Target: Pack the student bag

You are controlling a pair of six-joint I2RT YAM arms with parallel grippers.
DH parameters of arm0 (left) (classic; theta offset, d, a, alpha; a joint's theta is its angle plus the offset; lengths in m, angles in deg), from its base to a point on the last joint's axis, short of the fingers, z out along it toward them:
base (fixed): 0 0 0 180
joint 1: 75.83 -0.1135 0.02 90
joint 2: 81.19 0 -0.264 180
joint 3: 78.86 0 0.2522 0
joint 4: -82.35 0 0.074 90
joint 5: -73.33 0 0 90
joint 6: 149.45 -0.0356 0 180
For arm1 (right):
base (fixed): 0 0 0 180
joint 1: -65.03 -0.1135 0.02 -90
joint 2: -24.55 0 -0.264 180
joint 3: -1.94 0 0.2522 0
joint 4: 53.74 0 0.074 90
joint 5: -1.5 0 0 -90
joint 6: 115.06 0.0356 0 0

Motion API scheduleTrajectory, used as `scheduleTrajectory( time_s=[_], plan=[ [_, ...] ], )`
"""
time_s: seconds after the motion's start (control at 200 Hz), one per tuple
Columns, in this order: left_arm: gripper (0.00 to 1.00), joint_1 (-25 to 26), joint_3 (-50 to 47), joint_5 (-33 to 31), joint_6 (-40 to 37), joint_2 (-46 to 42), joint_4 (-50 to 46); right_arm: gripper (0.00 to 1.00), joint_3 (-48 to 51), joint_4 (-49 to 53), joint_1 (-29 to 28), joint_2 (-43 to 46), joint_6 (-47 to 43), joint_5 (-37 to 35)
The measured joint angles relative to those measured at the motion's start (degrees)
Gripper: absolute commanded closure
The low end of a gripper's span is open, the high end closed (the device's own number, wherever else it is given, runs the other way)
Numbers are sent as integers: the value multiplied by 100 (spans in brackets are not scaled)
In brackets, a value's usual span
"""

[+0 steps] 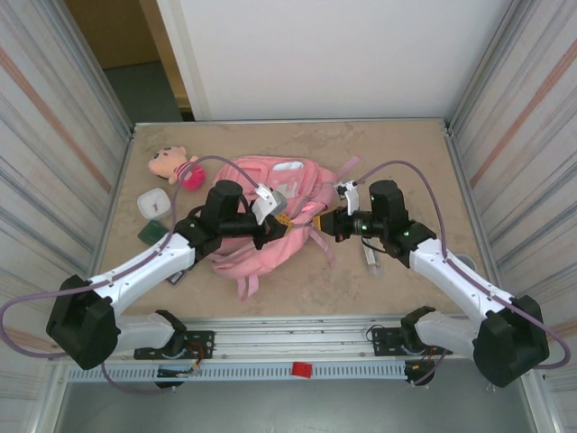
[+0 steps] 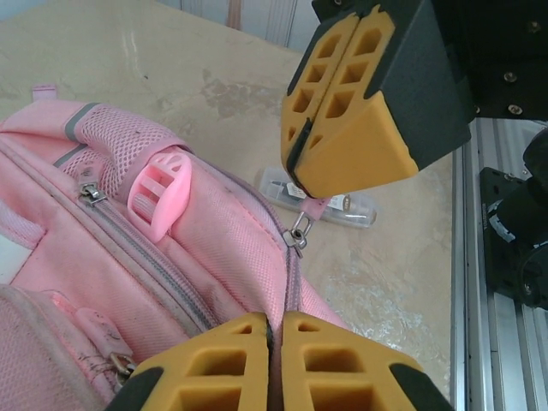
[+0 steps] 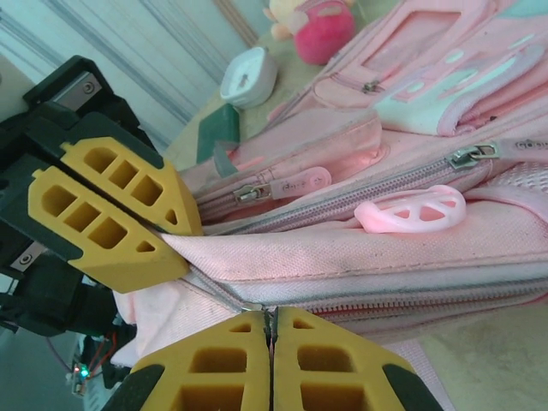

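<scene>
The student bag (image 1: pixel 270 194), a large pink backpack, lies flat in the middle of the table. My left gripper (image 1: pixel 276 227) is shut on a fold of the bag's fabric beside a zipper track; its tips (image 2: pixel 274 318) pinch pink cloth. Just to its right, my right gripper (image 1: pixel 323 223) is shut on the small pull tab (image 2: pixel 313 206) of the zipper slider (image 2: pixel 298 233). In the right wrist view its tips (image 3: pixel 272 315) close on that slider, with the left gripper (image 3: pixel 175 241) clamped on the bag's edge close by. A pink plastic ring (image 3: pixel 411 210) pokes from a side mesh pocket.
A plush doll (image 1: pixel 169 162) with a pink ball (image 1: pixel 192 177) lies at the back left. A white box (image 1: pixel 153 203) and a green item (image 1: pixel 155 232) sit left of the bag. A clear case (image 1: pixel 371 257) lies right of it. Striped curtains flank the table.
</scene>
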Motion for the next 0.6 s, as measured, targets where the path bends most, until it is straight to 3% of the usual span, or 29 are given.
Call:
scheduleTrajectory(
  time_s=[0.11, 0.411, 0.601],
  plan=[
    [100, -17, 0, 74, 66, -2, 15, 99, 33, -46, 0, 24, -46, 96],
    [100, -142, 0, 262, 146, -85, 15, 74, 37, 186, 9, -50, -363, 280],
    [100, -192, 0, 302, 144, -229, 15, 67, -96, 555, 17, -433, -581, 455]
  ],
)
